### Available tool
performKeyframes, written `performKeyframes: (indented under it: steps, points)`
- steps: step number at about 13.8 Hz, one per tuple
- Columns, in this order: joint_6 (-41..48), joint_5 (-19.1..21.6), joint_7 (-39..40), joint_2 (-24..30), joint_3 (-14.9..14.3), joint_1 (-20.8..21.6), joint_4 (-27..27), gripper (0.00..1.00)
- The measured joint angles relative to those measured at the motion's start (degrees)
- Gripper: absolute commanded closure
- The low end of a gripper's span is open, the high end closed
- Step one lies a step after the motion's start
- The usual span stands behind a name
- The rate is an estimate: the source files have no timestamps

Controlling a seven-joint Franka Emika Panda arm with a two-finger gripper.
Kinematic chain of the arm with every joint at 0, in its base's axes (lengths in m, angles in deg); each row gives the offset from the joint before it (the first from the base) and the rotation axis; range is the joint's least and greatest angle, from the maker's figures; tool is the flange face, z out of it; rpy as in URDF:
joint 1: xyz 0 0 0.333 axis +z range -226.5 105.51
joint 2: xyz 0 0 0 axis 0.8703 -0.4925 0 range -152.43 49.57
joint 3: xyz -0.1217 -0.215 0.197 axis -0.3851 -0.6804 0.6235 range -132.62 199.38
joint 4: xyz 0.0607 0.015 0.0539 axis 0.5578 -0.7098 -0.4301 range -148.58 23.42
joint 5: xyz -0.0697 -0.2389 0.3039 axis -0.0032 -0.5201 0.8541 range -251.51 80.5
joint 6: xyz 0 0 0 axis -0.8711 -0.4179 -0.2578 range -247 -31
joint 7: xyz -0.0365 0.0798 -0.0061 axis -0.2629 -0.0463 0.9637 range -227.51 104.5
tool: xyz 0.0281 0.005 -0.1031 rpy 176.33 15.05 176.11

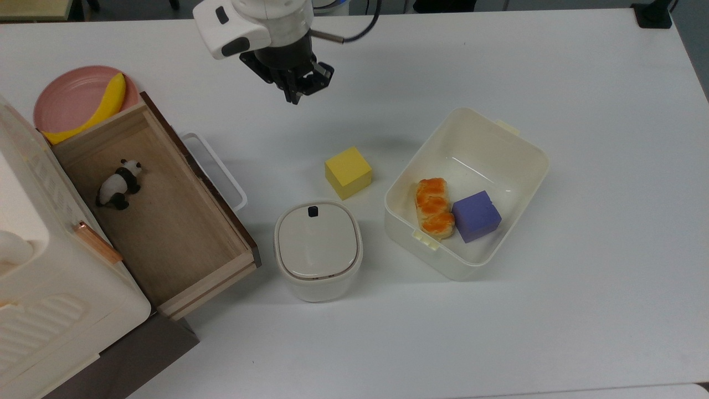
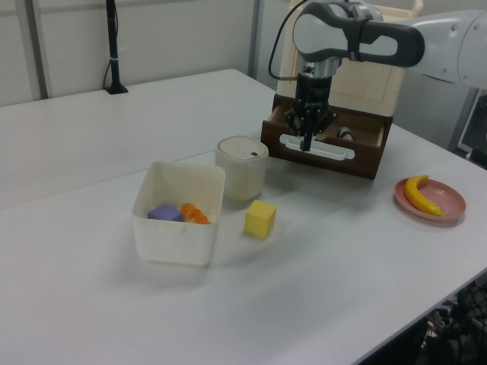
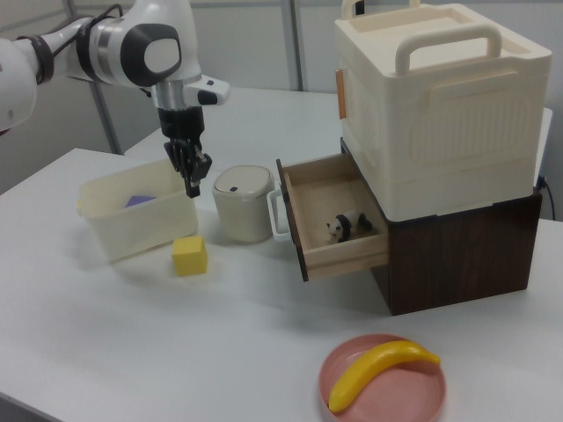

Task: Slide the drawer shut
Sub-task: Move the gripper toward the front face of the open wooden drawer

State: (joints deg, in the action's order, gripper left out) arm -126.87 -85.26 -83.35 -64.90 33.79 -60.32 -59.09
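The drawer (image 1: pixel 166 221) is a light-wood box pulled far out of a dark brown cabinet, at the top view's left. Its dark front panel (image 2: pixel 327 158) carries a white loop handle (image 1: pixel 219 169). A small panda toy (image 1: pixel 119 183) lies inside it. My gripper (image 1: pixel 292 100) hangs above the bare table, up and to the right of the handle in the top view and apart from it. Its fingers are shut with nothing between them. In the left view the gripper (image 2: pixel 306 146) lines up in front of the handle (image 2: pixel 316 147). In the right view the gripper (image 3: pixel 190 189) hangs left of the drawer (image 3: pixel 330 207).
A cream lidded canister (image 1: pixel 318 249) stands just right of the drawer's front corner in the top view. Beyond it are a yellow cube (image 1: pixel 348 172) and a cream bin (image 1: pixel 498 133) holding bread (image 1: pixel 433 206) and a purple cube (image 1: pixel 476 216). A pink plate (image 1: pixel 69 97) with a banana (image 1: pixel 94 115) sits behind the drawer.
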Motion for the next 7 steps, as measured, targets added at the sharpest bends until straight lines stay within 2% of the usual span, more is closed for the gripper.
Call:
performKeyframes:
  steps: [1, 3, 4, 7]
  points:
    - [-1.4, 0.0, -5.1, -0.1, 0.1, 0.1, -0.8, 0.92]
    - [-5.6, 0.0, -20.8, -1.3, 0.2, 0.2, -3.2, 0.92]
    - [-8.0, 0.0, -25.2, -2.1, 0.2, 0.1, -3.8, 0.92]
    - [-12.7, -1.2, -29.3, -3.1, -0.3, -0.5, -4.6, 0.92]
